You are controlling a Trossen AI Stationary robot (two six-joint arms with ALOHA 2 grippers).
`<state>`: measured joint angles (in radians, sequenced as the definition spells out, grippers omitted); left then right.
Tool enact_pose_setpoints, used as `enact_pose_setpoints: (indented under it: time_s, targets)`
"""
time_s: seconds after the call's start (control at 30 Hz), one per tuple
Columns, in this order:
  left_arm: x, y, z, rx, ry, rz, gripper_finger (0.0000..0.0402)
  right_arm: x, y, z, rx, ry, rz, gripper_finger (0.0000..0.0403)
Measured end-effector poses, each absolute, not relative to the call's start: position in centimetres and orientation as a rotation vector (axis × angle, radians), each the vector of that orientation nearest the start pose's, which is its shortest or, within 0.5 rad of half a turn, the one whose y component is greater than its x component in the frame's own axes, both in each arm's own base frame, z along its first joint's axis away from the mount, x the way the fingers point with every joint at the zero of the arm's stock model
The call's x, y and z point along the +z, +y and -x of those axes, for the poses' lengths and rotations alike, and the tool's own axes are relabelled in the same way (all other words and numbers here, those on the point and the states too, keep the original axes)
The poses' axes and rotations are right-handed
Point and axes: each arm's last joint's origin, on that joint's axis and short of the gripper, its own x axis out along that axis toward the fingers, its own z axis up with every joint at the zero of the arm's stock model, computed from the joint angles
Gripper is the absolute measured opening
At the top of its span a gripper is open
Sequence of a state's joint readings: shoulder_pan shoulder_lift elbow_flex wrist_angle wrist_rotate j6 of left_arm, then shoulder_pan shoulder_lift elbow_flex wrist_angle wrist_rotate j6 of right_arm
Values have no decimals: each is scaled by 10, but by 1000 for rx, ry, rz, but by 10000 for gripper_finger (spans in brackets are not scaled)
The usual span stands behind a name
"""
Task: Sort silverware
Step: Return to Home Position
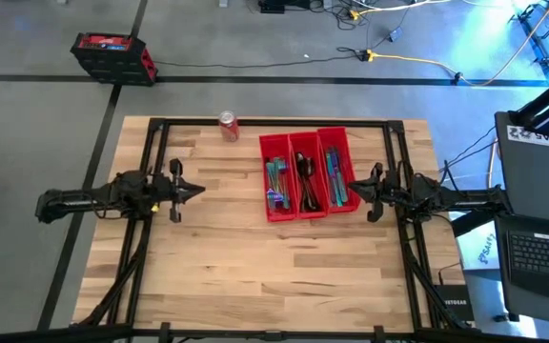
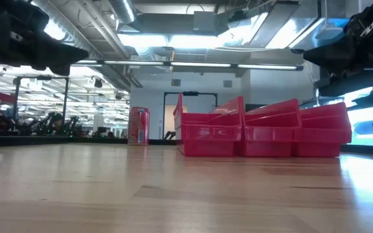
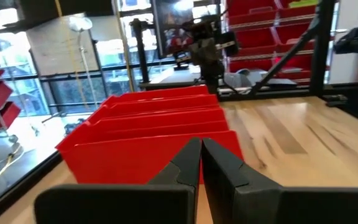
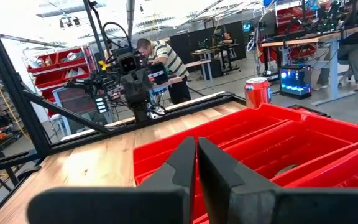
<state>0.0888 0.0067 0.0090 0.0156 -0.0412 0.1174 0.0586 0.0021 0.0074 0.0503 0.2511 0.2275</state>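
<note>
Red plastic forms the three long bins [image 1: 305, 176], which are set side by side with their walls touching on the wooden desk [image 1: 255, 267]. All silverware [image 1: 276, 183] seen is contained in these bins. Iridescent blue-teal pieces are laid lengthwise in the bin on the left arm's side. Dark spoons [image 1: 306, 181] are held in the middle bin, and further blue-teal pieces [image 1: 334, 176] in the bin on the right arm's side. Single pieces cannot be told apart as forks or knives from above.

The left tool [image 1: 198, 189] is held over the desk, well apart from the bins on their left-arm side, and is pointed toward them. Its fingers [image 3: 188, 163] are pressed together with nothing between them. The right tool [image 1: 353, 186] is placed just beside the outer wall of the bin on the right arm's side and is likewise pointed at the bins. Its fingers [image 4: 182, 163] are clenched and nothing is gripped. In the low view both arms are seen raised above the bins' rims.

A red soda can [image 1: 228, 125] is stood upright beyond the bins, toward the left arm's side, near the desk's far edge and apart from the bins. A person [image 4: 163, 62] in a striped shirt is noted in the room beyond the bins, in the right wrist view.
</note>
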Motion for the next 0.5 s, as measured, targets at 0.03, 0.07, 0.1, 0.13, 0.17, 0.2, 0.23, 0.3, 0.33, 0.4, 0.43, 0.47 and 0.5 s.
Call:
enact_pose_setpoints:
  time_s: [0.03,0.07,0.1,0.13,0.17,0.2,0.23,0.3,0.33,0.4,0.43,0.47,0.5]
  targets:
    - [167,9,-97,123,-10,-116,0,171,-2,-97,-185,-77,-235,0]
    - [168,8,-97,118,-11,-115,0,171,-1,-97,-182,-76,-235,0]
    - [168,8,-97,114,-11,-117,0,171,-1,-97,-177,-75,-235,0]
    - [167,7,-97,105,-10,-126,0,171,-1,-97,-176,-75,-234,0]
    - [167,7,-97,90,-6,-143,0,171,-1,-97,-175,-75,-234,0]
    - [167,6,-97,73,-4,-167,0,171,-1,-97,-174,-74,-231,0]
    - [167,6,-97,65,-5,-181,0,170,-1,-97,-174,-73,-224,0]
    - [167,5,-97,55,-5,-197,0,170,-1,-97,-173,-72,-213,0]
    - [167,5,-97,49,-5,-207,0,170,-1,-97,-171,-72,-212,0]
    - [167,4,-98,39,-4,-230,0,170,-1,-97,-167,-70,-210,0]
    - [167,4,-98,36,-4,-243,0,170,-1,-97,-160,-68,-208,0]
    - [167,3,-98,35,-4,-251,0,170,-1,-97,-153,-67,-207,0]
    - [167,3,-98,34,-4,-257,0,170,-1,-97,-152,-66,-207,0]
